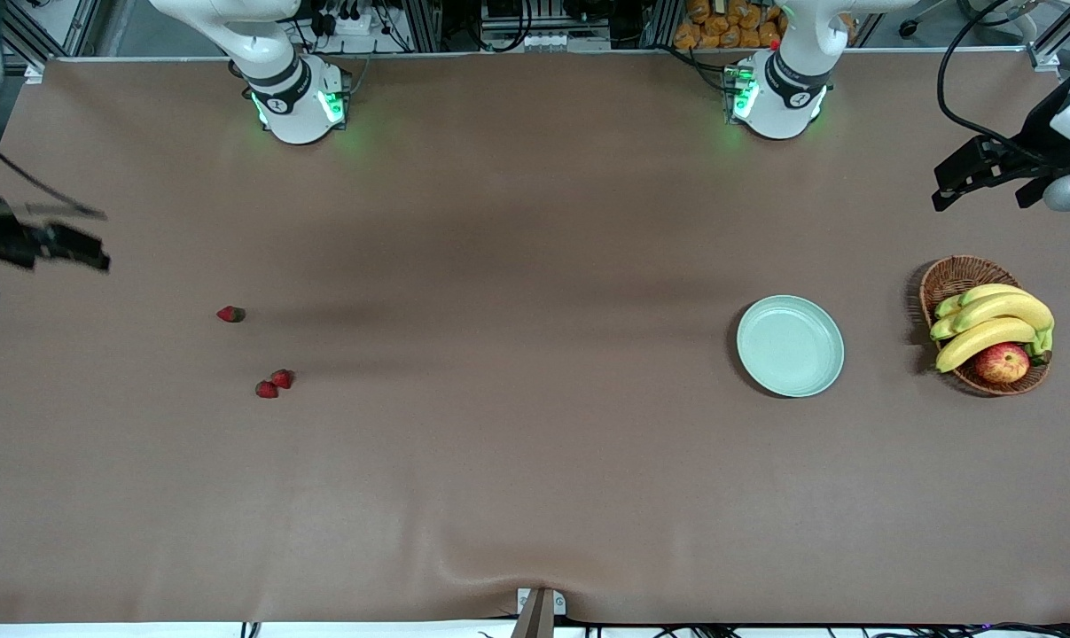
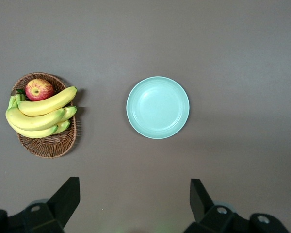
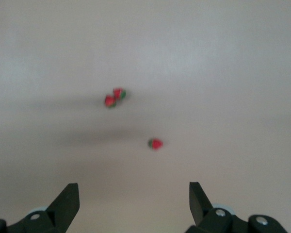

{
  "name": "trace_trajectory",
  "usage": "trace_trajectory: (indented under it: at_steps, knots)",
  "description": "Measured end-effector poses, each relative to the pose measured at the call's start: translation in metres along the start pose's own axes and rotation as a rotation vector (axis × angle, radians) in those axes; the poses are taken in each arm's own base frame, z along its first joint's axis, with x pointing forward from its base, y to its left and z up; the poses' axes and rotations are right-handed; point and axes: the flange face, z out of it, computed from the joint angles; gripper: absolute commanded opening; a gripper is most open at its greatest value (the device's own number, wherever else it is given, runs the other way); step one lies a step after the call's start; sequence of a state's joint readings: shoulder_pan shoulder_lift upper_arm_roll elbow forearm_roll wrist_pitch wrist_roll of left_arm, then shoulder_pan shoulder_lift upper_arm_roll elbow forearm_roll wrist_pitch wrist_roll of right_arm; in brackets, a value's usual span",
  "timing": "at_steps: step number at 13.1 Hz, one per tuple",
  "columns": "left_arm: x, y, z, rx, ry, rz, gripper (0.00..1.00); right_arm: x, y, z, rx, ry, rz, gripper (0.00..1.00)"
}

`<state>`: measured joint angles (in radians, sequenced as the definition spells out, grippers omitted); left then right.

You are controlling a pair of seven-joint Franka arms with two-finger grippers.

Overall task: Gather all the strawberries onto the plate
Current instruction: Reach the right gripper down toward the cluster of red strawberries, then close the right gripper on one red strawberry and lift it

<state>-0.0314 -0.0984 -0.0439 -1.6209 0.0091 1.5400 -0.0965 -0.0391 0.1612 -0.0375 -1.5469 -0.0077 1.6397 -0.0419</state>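
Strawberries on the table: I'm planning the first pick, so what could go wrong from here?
Two strawberries lie touching, so the open right gripper may nudge or grab both. The lone strawberry is tiny and could slip from the jaws. The plate sits toward the left arm's end, beside the fruit basket, so the carry is long and a berry could drop. The open left gripper waits over there.

**No readable text**

You will find no lettering, label, brand, number or sign that can be read anywhere in these views. The small dark round marks on the two arm bases are too small to make out.
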Motion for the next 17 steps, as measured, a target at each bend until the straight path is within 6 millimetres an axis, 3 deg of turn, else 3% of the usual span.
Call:
trace_trajectory:
  at_steps: [5,7,8,9,13,17]
  knots:
    - [0.001,0.000,0.001,-0.001,0.003,-0.001,1.00,0.082,-0.004,0.130,-0.009,0.080,-0.008,1.00]
    - [0.002,0.000,0.000,-0.001,0.004,-0.001,1.00,0.103,-0.014,0.180,0.032,0.102,0.018,1.00]
    - [0.002,0.000,0.000,-0.001,0.005,-0.001,1.00,0.108,-0.020,0.202,0.076,0.097,0.051,0.94]
    - [0.002,0.001,0.000,-0.001,0.008,0.001,1.00,0.111,-0.025,0.221,0.121,0.082,0.096,0.94]
    - [0.003,0.008,-0.001,-0.003,0.021,0.014,1.00,0.113,-0.027,0.275,0.168,-0.009,0.381,0.96]
    - [0.004,0.020,0.003,-0.003,0.014,0.036,1.00,0.110,-0.031,0.304,0.155,-0.068,0.558,0.94]
